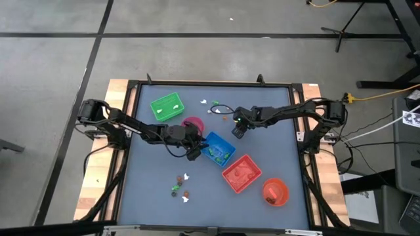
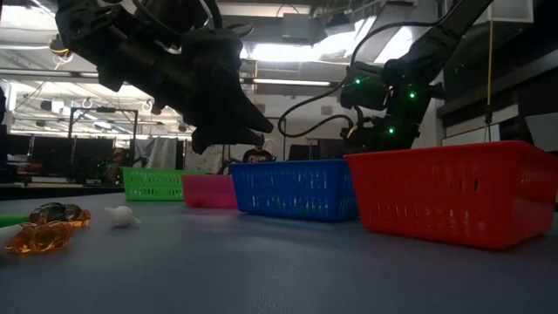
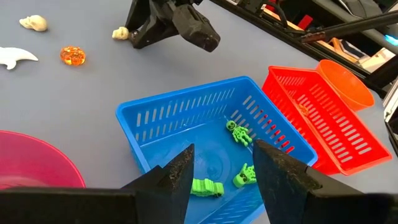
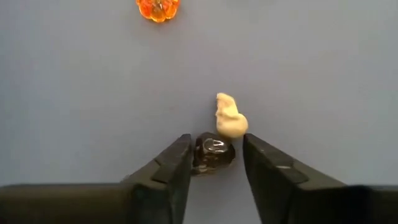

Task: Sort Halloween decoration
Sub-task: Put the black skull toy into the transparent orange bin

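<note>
My left gripper [image 3: 221, 177] hangs open and empty above the blue tray [image 3: 155, 121], which holds green skeleton figures [image 3: 239, 134]. My right gripper [image 4: 216, 163] is open and low over the table near the far side [image 1: 237, 129]. Its fingers stand on either side of a dark glossy trinket [image 4: 213, 154] lying on the table. A cream skull [image 4: 230, 119] lies just beyond the trinket, and an orange pumpkin [image 4: 158, 7] farther off. More trinkets lie near the table's near edge [image 1: 180, 185], and others lie by the far edge [image 1: 205, 101]. My right gripper comes at the dark trinket [image 4: 205, 155] from above with one finger [image 4: 180, 165] close against its side and the other finger apart from it. Whether it touches the trinket, I cannot tell. The trinket rests on the table.
The green tray [image 1: 167, 106] and the pink bowl [image 1: 194, 122] are on the far-left part of the table. The red tray [image 1: 241, 174] and the orange bowl [image 1: 275, 191] sit near-right. A black cable [image 1: 222, 108] loops by the right gripper. The table's near-left part has a cluster of trinkets on it.
</note>
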`<state>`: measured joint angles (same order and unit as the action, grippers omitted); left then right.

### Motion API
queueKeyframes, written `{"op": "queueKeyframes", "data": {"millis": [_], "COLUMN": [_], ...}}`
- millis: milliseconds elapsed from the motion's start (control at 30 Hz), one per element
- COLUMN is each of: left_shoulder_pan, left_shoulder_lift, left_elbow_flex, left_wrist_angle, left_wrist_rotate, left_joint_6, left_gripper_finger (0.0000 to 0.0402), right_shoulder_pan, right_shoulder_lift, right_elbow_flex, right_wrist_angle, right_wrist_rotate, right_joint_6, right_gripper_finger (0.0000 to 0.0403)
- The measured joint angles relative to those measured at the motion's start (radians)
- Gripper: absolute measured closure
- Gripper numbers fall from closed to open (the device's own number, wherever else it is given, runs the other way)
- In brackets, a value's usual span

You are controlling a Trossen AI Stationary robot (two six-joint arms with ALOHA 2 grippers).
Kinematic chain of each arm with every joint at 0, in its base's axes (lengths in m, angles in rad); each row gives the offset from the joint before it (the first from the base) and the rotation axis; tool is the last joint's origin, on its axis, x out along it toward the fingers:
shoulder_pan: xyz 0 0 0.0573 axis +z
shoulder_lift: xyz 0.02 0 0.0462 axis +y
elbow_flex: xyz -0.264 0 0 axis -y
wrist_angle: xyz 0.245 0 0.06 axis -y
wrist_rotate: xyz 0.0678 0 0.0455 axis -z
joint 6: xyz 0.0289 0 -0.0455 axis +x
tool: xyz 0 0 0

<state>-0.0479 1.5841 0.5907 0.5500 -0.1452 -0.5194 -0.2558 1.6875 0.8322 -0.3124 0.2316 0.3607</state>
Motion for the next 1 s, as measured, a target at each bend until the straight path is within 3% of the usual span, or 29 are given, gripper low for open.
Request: {"op": "queueKeyframes", "data": {"millis": [267, 1000], "left_shoulder_pan": [0.000, 0.000], "left_shoulder_lift": [0.000, 0.000], "left_elbow_flex": [0.000, 0.000], "left_wrist_angle": [0.000, 0.001], "left_wrist_rotate": [0.000, 0.000], "left_joint_6": [0.000, 0.000], "left_gripper_finger": [0.0253, 0.0253], "right_shoulder_pan": [0.000, -0.001], "right_shoulder_lift": [0.000, -0.032], "right_elbow_flex": [0.000, 0.001], "right_wrist_angle": [-0.001, -0.060], "right_wrist_rotate": [-0.012, -0.149], "right_joint_6": [0.001, -0.078], "right_gripper_finger": [0.0316, 0.0314]}}
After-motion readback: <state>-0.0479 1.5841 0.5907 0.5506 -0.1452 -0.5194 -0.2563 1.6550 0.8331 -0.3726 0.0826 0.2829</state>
